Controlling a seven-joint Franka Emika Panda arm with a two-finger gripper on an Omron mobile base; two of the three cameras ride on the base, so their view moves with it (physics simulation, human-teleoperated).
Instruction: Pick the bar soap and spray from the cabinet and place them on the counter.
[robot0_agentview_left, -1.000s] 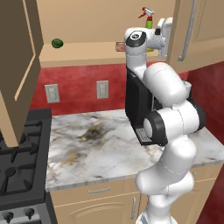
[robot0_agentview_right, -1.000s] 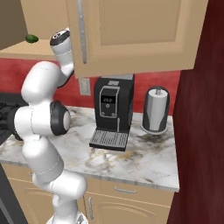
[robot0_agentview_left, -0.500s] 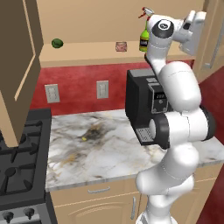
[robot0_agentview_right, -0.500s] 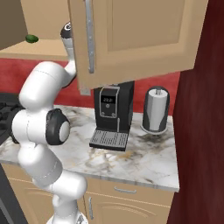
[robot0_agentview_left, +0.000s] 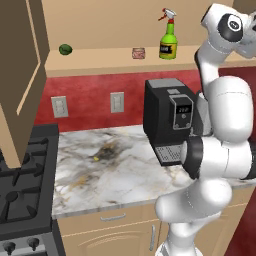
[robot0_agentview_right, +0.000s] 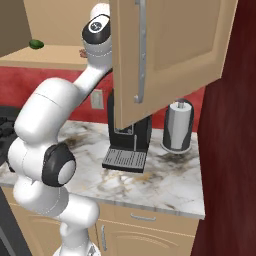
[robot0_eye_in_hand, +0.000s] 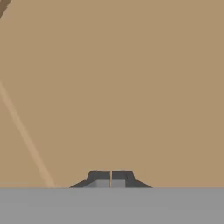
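The spray (robot0_agentview_left: 168, 42), a green bottle with a yellow label and red trigger, stands upright on the shelf of the cabinet (robot0_agentview_left: 125, 61). The bar soap (robot0_agentview_left: 138, 53) lies just left of it. The arm's wrist (robot0_agentview_left: 227, 27) is raised at shelf height, to the right of the spray and apart from it. In the hand view my gripper (robot0_eye_in_hand: 110, 177) is shut, its fingertips touching with nothing between them, and it faces plain tan wood at close range. The marble counter (robot0_agentview_left: 100, 165) lies below.
The right cabinet door (robot0_agentview_right: 170, 50) hangs swung out over the counter, with its bar handle (robot0_agentview_right: 139, 50) facing the base. The left door (robot0_agentview_left: 20, 75) is open too. A green ball (robot0_agentview_left: 65, 49) sits far left on the shelf. Coffee machine (robot0_agentview_left: 172, 120), grey canister (robot0_agentview_right: 178, 125) and stove (robot0_agentview_left: 20, 195) stand below.
The right cabinet door has swung wide open. The arm's hand has swept up and to the right with it, uncovering the spray and soap in the left base view.
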